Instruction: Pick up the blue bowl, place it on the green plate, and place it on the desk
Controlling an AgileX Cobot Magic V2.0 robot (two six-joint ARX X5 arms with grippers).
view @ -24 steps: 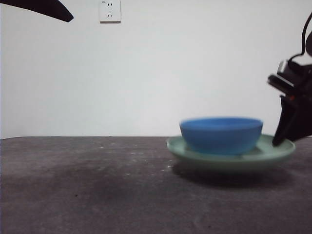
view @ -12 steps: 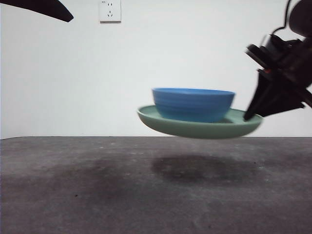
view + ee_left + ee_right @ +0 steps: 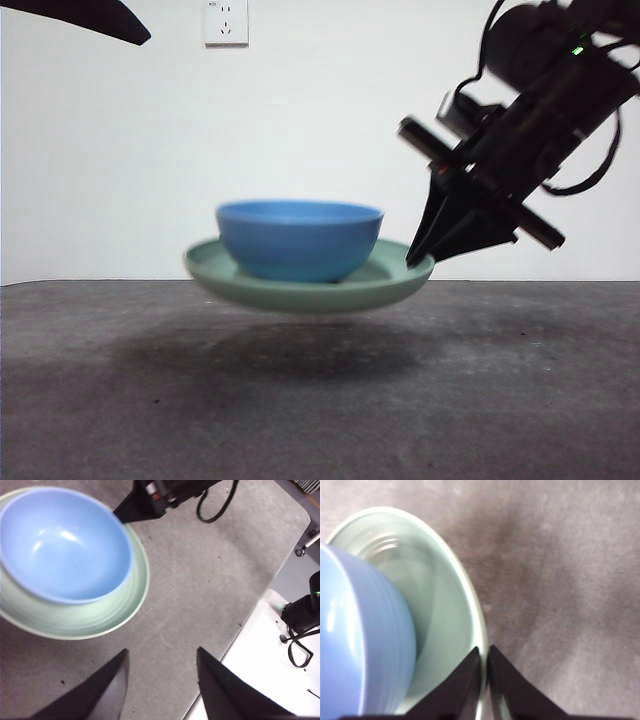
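The blue bowl (image 3: 299,240) sits inside the green plate (image 3: 300,285), and both hang in the air above the desk (image 3: 300,400), tilted slightly. My right gripper (image 3: 422,258) is shut on the plate's right rim (image 3: 482,645), holding it up; its arm comes down from the upper right. In the right wrist view the bowl (image 3: 360,640) leaves much of the plate's inner side bare. My left gripper (image 3: 160,680) stands open high above the desk, apart from the bowl (image 3: 62,542) and the plate (image 3: 95,620), with nothing between its fingers.
A wall socket (image 3: 225,22) is on the white wall behind. The left arm shows as a black tip (image 3: 90,15) at the top left corner. The desk's edge and a white surface (image 3: 265,670) with cables lie beside it.
The right gripper has carried the plate with the bowl up off the desk and leftward across the front view; over the last half second it sank a little lower.
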